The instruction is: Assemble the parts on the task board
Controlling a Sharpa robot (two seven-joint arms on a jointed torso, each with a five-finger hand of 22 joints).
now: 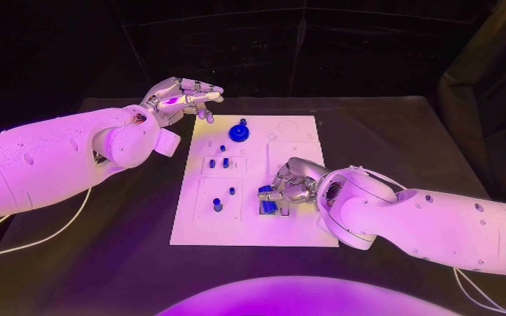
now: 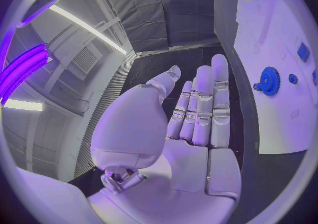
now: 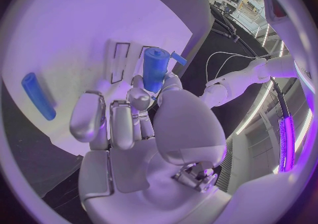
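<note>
Black table (image 1: 401, 137) under a dark backdrop, with the white task board (image 1: 298, 177) lying at its centre, long side running near to far. The board carries shallow rectangular recesses and small blue parts: a blue gear (image 1: 239, 132) with a short peg stands near the far edge, a pair of small blue pegs (image 1: 219, 163) sits in a recess left of centre, and another blue peg (image 1: 217, 204) stands nearer on the left. In the right wrist view a blue bar (image 3: 37, 95) lies flat on the board, apart from the hand.

The right hand (image 1: 287, 187) rests over the near right part of the board, its fingers closed round a blue cylindrical part (image 3: 155, 70), which stands out beyond the fingertips.

The left hand (image 1: 181, 100) hovers above the table just beyond the board's far left corner, fingers extended and slightly apart, holding nothing; the left wrist view shows its bare palm.
</note>
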